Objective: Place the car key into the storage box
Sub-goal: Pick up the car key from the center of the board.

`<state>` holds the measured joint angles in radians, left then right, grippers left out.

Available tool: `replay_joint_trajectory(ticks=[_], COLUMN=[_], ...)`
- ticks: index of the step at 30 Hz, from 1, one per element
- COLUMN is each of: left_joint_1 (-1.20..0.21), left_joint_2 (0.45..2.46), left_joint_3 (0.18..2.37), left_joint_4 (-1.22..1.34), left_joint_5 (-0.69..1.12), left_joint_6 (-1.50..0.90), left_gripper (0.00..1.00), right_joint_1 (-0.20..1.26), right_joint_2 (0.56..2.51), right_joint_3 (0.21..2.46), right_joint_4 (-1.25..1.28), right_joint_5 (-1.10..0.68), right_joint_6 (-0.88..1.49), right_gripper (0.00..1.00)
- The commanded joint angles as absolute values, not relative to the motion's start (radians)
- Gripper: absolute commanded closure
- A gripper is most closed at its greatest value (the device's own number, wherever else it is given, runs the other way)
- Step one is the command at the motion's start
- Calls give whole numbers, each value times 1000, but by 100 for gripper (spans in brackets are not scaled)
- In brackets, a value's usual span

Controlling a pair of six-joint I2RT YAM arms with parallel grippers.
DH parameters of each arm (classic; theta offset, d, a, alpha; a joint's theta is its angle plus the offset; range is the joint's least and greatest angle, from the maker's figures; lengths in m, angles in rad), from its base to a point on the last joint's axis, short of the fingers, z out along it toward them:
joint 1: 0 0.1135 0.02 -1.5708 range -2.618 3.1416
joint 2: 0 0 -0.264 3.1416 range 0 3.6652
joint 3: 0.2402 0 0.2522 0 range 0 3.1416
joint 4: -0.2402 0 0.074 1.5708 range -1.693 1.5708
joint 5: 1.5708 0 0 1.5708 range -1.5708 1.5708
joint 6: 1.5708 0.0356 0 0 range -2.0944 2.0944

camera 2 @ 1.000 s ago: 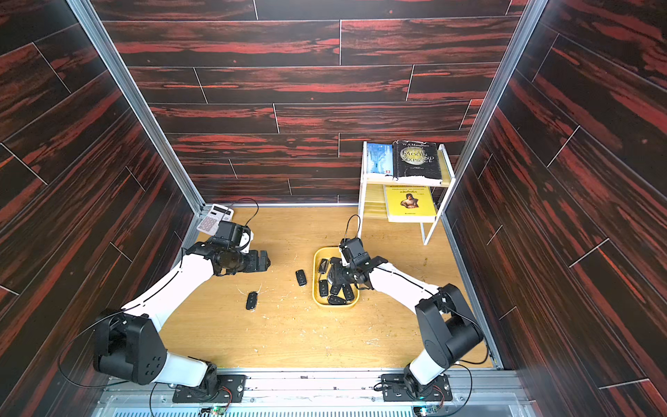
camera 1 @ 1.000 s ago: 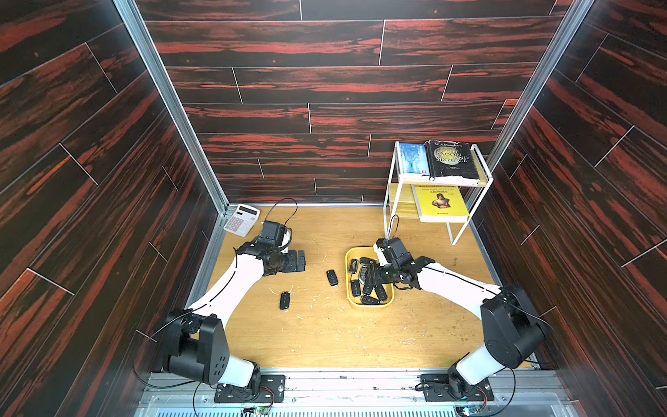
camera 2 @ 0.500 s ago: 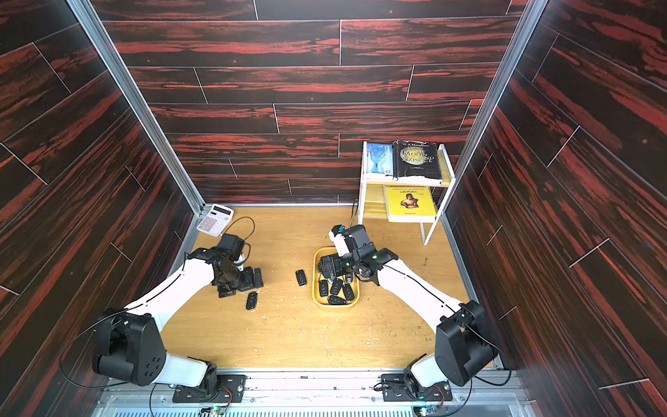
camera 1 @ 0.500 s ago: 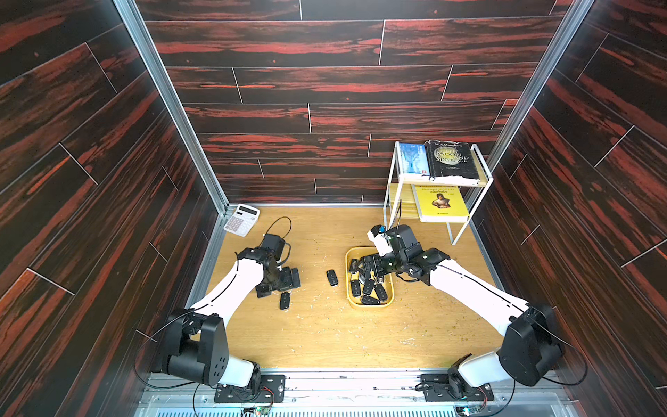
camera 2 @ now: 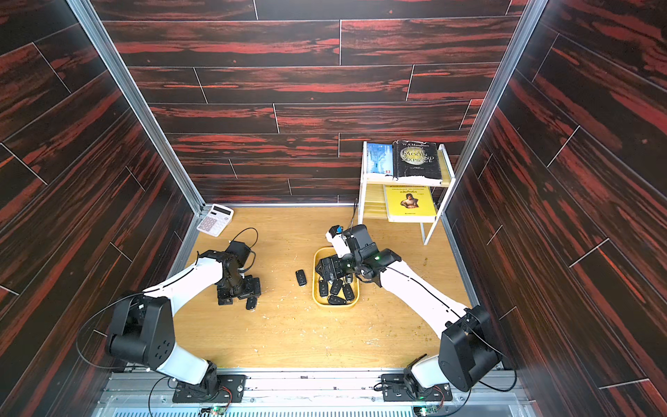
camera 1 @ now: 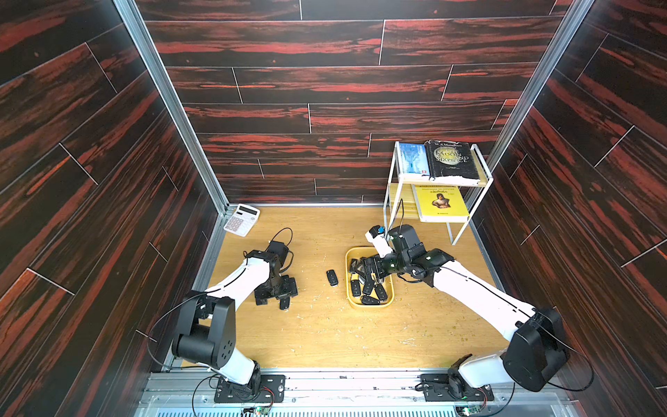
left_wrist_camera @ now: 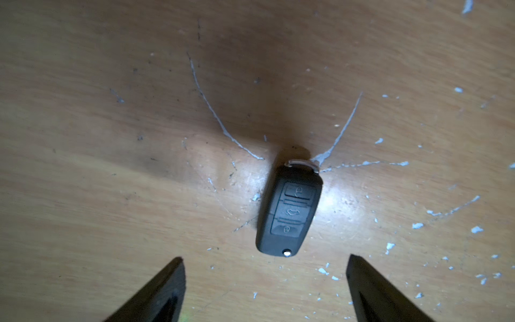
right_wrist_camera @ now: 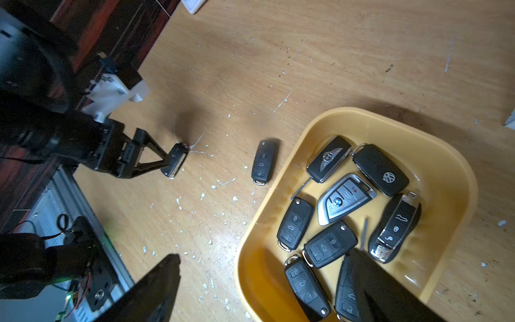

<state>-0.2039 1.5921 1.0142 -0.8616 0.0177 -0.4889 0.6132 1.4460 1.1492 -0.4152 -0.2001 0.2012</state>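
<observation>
Plainly, left claw [left_wrist_camera: 264,257] gapes wide, empty, by car key [left_wrist_camera: 289,212]; right claw [right_wrist_camera: 264,253] likewise over storage box [right_wrist_camera: 376,117].

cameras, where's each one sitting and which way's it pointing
Top views, both: high at the front, looking down and back at the table; left arm and right arm show whole.
Left wrist: on the left arm, facing down at the car key; only the left fingers, apart, show.
Right wrist: above the storage box, facing down and across; right fingers show, plus the left fingers at the car key.
Shared: both wrist views catch that car key; the top views nearly match.
</observation>
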Motion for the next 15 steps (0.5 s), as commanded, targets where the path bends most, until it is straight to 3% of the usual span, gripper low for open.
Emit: replay_joint_trajectory(ticks=[1, 15], left_joint_1=[-201, -203], left_joint_2=[1615, 1732], left_joint_3=[994, 1010], left_joint_4=[-842, -761], left_joint_5=[-1, 19], left_joint_6=[-479, -459], left_gripper=[11, 19], right_joint_1=[619, 618], right_joint_2=[1410, 1396], right_joint_3=[1158, 1230], right_joint_4=[-411, -442], right_joint_5=[-307, -387], right_joint_6=[217, 255], right_gripper=[1, 1])
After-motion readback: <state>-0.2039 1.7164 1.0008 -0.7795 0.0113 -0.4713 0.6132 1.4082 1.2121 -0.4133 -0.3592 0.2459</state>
